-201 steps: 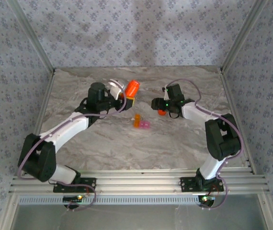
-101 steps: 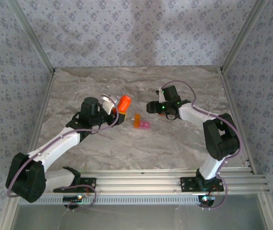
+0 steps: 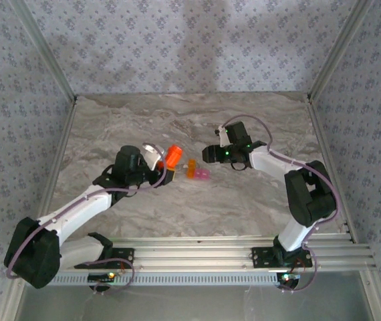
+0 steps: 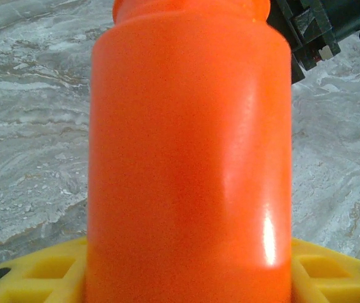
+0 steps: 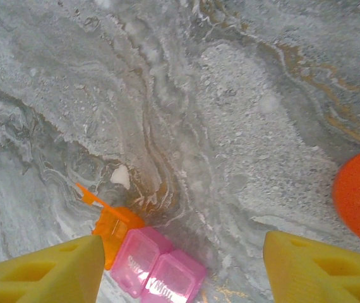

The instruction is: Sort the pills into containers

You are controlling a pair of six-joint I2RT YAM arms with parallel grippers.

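Two grippers are working near the middle of the marble table [image 3: 257, 200], with the task items lying between them.

Left gripper [image 3: 166, 166]: the jaws are pinching an orange bottle [image 3: 172, 155] across its body. In the left wrist view the bottle's glossy wall rises between the yellow left fingers [image 4: 35, 271], which show at the lower corners. Seen from above, the bottle is tilted, its far end pointing away from the arm bases and toward the right arm.

Right gripper [image 3: 208, 154]: the jaws are spread wide and grip nothing. In the right wrist view the yellow right fingers [image 5: 319, 268] sit at either lower corner with the containers on the marble between them.

Containers [image 5: 148, 259]: these lie on the table between the spread right fingers and appear to touch neither. An orange compartment is joined to a pink section alongside it. A thin orange flap [image 5: 91, 196] stands open from the orange compartment. What the compartments hold cannot be made out. From above, the containers sit just right of the bottle and just on the arm-base side of the right gripper.

One small white speck [image 5: 120, 177] lies on the table just beyond the orange compartment. I cannot tell whether it is a pill or part of the marbling.
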